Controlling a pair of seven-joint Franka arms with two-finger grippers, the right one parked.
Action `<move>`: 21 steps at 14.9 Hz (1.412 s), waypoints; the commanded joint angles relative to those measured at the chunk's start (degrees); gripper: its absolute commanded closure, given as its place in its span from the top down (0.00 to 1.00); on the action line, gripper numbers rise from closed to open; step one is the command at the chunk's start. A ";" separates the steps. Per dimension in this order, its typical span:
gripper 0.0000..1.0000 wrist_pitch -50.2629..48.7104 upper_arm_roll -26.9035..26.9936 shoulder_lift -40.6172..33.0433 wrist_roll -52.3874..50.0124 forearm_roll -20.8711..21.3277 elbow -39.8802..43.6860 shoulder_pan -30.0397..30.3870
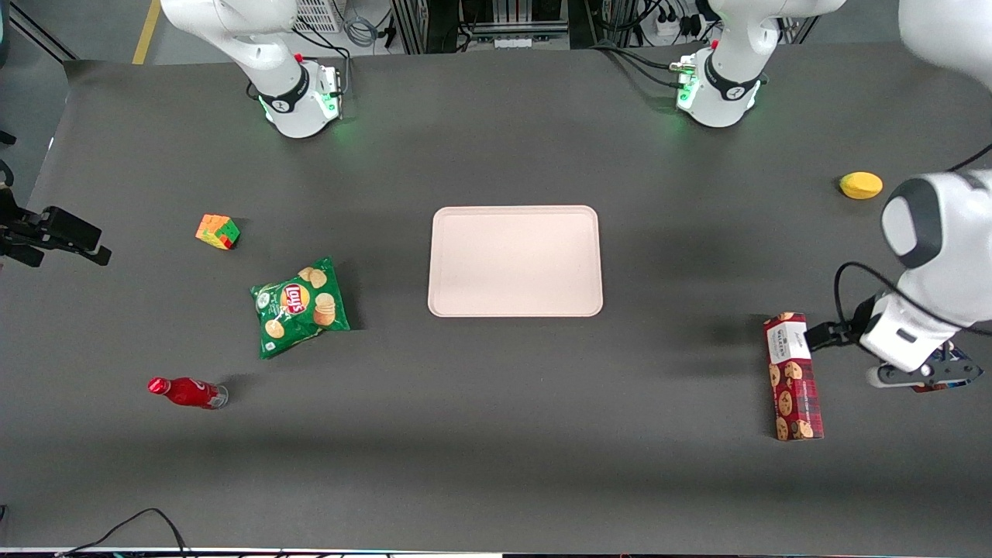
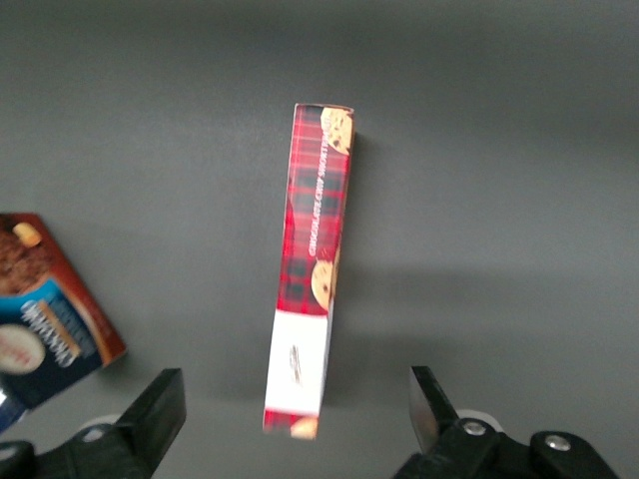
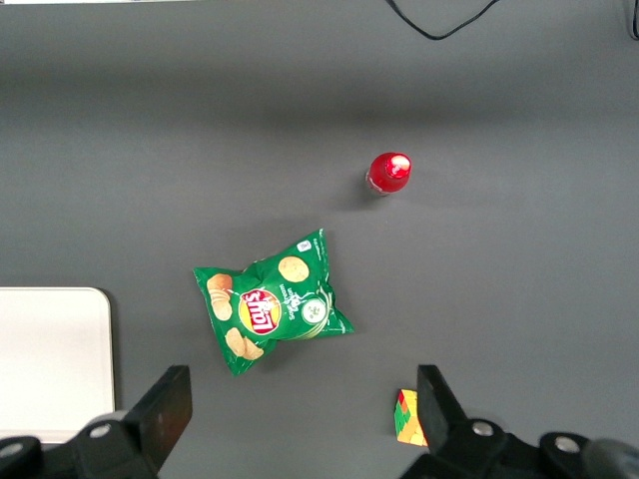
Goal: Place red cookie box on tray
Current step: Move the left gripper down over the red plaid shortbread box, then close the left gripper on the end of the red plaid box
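The red cookie box point(image 1: 792, 376) stands on its long narrow side on the dark table toward the working arm's end, nearer the front camera than the tray, with its white label panel pointing away from the camera. In the left wrist view the box point(image 2: 312, 269) lies lengthwise, its white label end between the fingertips and below them. My left gripper point(image 2: 295, 391) is open and empty above that end, not touching it. In the front view the gripper point(image 1: 899, 378) hangs beside the box. The pale pinkish-beige tray point(image 1: 515, 261) sits empty at the table's middle.
A blue cookie pouch point(image 2: 40, 319) lies close beside the gripper. A yellow fruit point(image 1: 860, 185) lies farther from the camera. A green chips bag point(image 1: 301, 305), a red bottle point(image 1: 186, 392) and a colour cube point(image 1: 218, 231) lie toward the parked arm's end.
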 commanded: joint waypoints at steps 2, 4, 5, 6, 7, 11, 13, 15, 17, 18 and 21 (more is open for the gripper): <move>1.00 7.33 0.09 6.47 1.89 -0.52 1.08 0.50; 1.00 9.53 0.09 9.02 1.89 -0.60 0.99 0.76; 1.00 10.93 0.09 10.17 1.89 -0.60 0.99 0.76; 1.00 11.82 0.09 10.96 1.89 -0.60 0.99 0.76; 1.00 12.70 0.09 11.75 1.89 -0.60 0.91 0.76; 1.00 14.20 0.09 14.13 1.89 -0.60 0.56 0.76; 1.00 14.29 0.00 14.75 3.29 -0.87 0.55 0.85; 0.97 14.29 0.00 14.75 4.26 -1.04 0.55 0.85; 0.69 14.02 0.00 14.92 4.27 -1.04 0.90 0.76; 0.55 14.02 0.00 15.10 4.26 -1.13 0.99 0.76; 0.21 14.02 0.00 15.19 4.26 -1.13 1.08 0.76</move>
